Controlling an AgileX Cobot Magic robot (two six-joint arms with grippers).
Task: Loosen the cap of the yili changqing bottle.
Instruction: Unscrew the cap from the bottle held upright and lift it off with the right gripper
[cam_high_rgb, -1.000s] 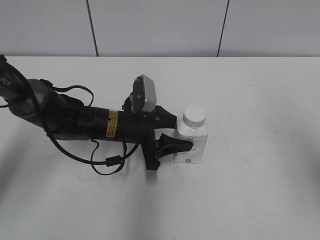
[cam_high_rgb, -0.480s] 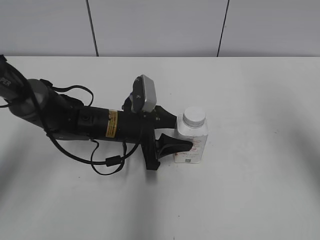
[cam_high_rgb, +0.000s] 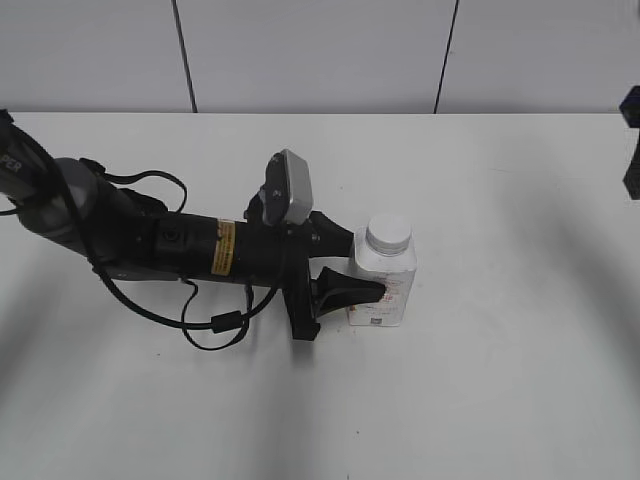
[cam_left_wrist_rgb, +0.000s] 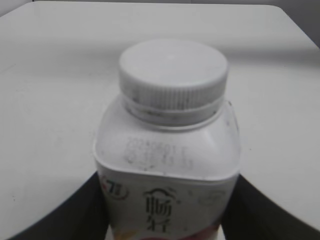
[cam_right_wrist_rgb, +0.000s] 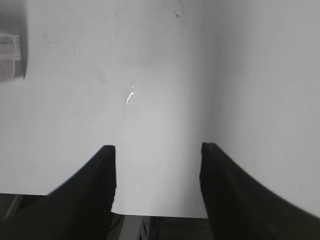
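The bottle (cam_high_rgb: 384, 283) stands on the table (cam_high_rgb: 500, 380). The left gripper (cam_high_rgb: 362, 270) squeezes its sides tight. The cap (cam_left_wrist_rgb: 173, 75) sits on top, not yet turned. The right gripper (cam_right_wrist_rgb: 157, 167) is open, empty, far away, and must come twist it.

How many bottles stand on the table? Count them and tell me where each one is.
1. The small white squarish plastic bottle with the ribbed white screw cap stands upright right of the table's middle, between the left gripper's jaws.
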